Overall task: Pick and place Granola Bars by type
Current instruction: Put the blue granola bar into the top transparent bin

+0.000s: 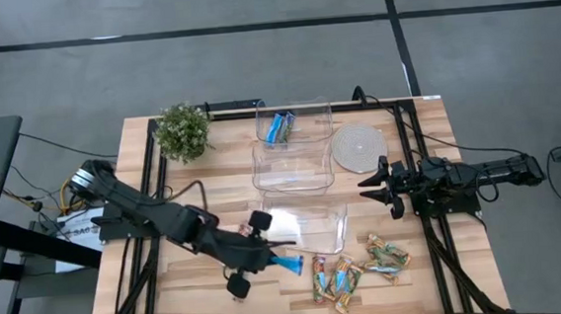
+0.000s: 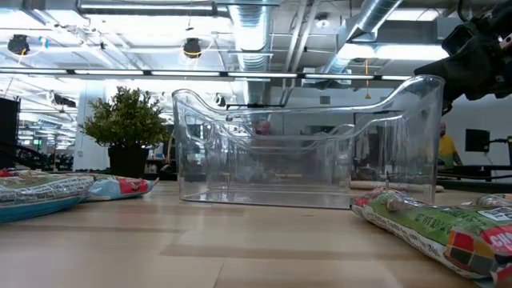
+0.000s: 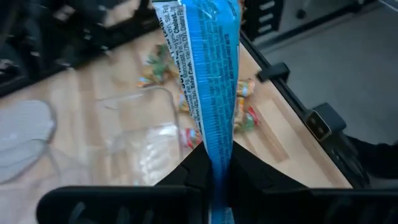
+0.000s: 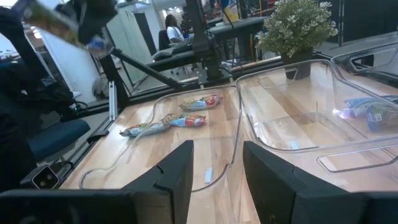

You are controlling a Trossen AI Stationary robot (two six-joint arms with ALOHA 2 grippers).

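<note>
Granola Bars are split between your left gripper (image 1: pixel 276 263), the table and one tub. Your left gripper's fingers (image 3: pixel 249 177) are clamped on a blue bar (image 3: pixel 211 81), pinching one end while the rest sticks out past the fingertips. In the high view that gripper sits at the front of the wooden table (image 1: pixel 186 292), just beside the near corner of the nearest clear tub (image 1: pixel 310 228), with the blue bar's free end pointing toward the loose pile.

That pile of bars (image 1: pixel 353 269) lies flat on the table right of the gripper, near the front edge, with mixed red, green and orange wrappers. More blue bars (image 1: pixel 278 127) rest inside the farthest tub (image 1: pixel 294 122); the middle tub (image 1: pixel 293 166) sits between the two.

Your right gripper (image 1: pixel 373 180) hovers at the right side of the table, beside a round woven coaster (image 1: pixel 358 147), fingers (image 4: pixel 180 171) spread apart and holding nothing.

A small potted plant (image 1: pixel 182 131) stands at the back left.
</note>
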